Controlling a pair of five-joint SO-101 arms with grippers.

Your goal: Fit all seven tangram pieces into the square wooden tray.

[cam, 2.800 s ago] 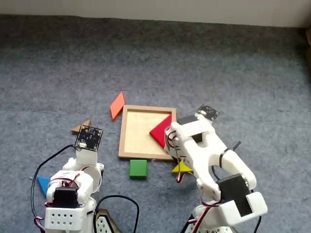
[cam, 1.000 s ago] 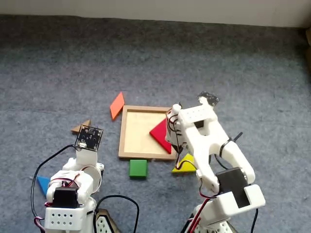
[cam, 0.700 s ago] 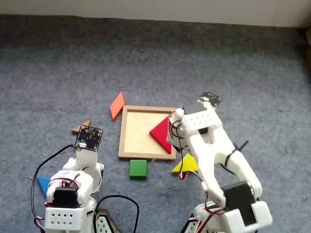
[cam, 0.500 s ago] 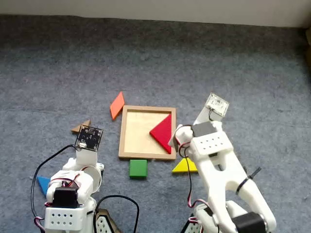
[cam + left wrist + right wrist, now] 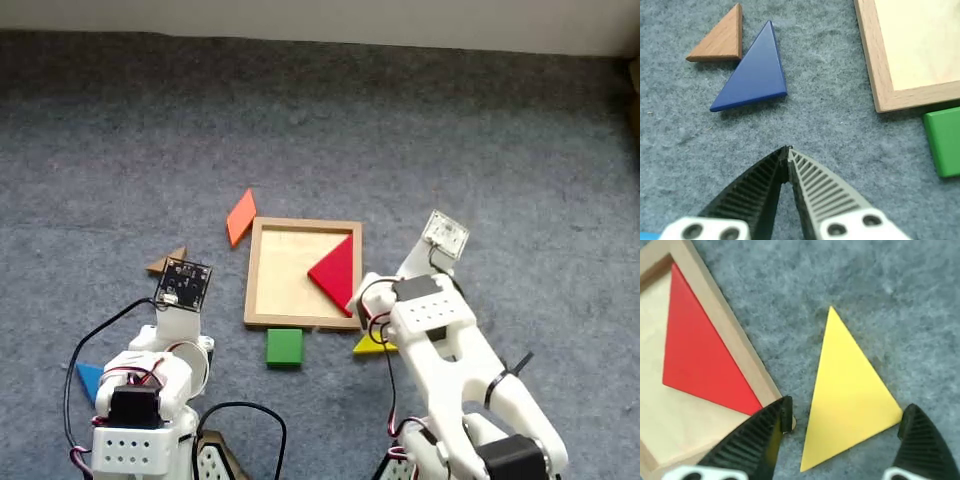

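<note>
Yellow triangle (image 5: pixel 847 390) half under arm (image 5: pixel 440 335), between parted right end effector (image 5: pixel 846 412); left end effector (image 5: pixel 788 150) together.

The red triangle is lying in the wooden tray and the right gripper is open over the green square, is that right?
Only the last piece is wrong. The red triangle does lie in the wooden tray and the right gripper is open, but it is over the yellow triangle beside the tray, as the right wrist view shows.

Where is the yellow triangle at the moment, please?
In the high view the yellow triangle lies on the carpet off the wooden tray's near right corner; the open right pincer brackets it.
</note>
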